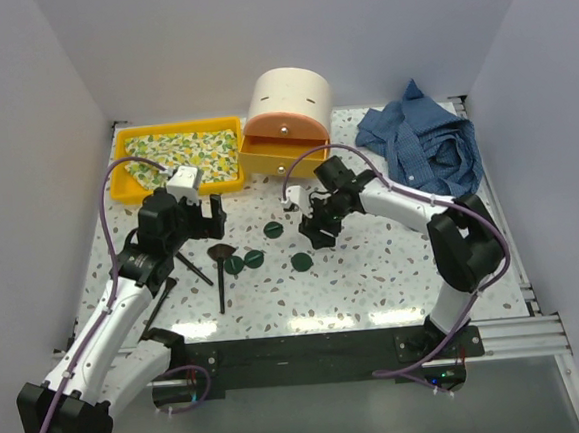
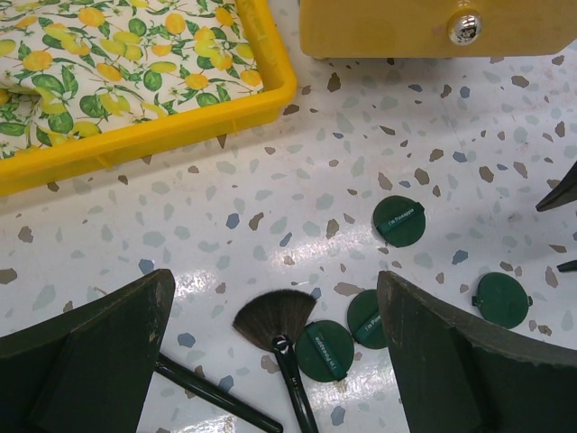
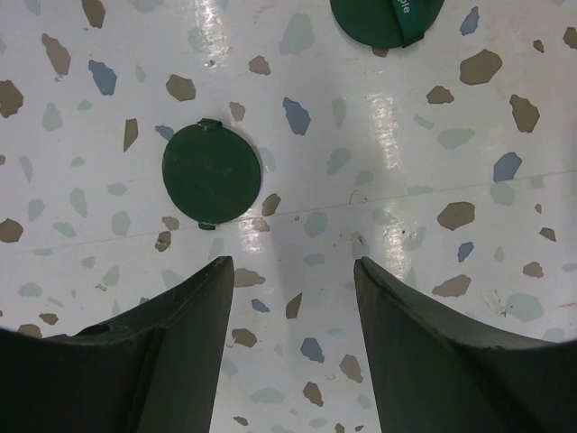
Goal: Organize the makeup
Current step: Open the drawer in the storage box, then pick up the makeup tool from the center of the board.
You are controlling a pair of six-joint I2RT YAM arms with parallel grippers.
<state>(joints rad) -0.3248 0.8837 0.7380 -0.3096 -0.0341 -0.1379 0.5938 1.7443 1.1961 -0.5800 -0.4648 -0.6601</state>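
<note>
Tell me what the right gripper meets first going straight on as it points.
Probably bare table: the right gripper points down at it, nothing between its jaws. The nearer green disc lies just beside that line, though depth is unclear.

Dark green discs [image 2: 400, 221], yellow tray [image 2: 180, 126] with lemon-print cloth [image 2: 108, 54], white speckled table [image 2: 361, 117], blue cloth [image 1: 424, 141]

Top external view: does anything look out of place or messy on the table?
Yes. Four green discs lie scattered mid-table, two side by side beside the fan brush; other brushes lie askew left of it. A blue shirt sits crumpled in the far right corner.
</note>
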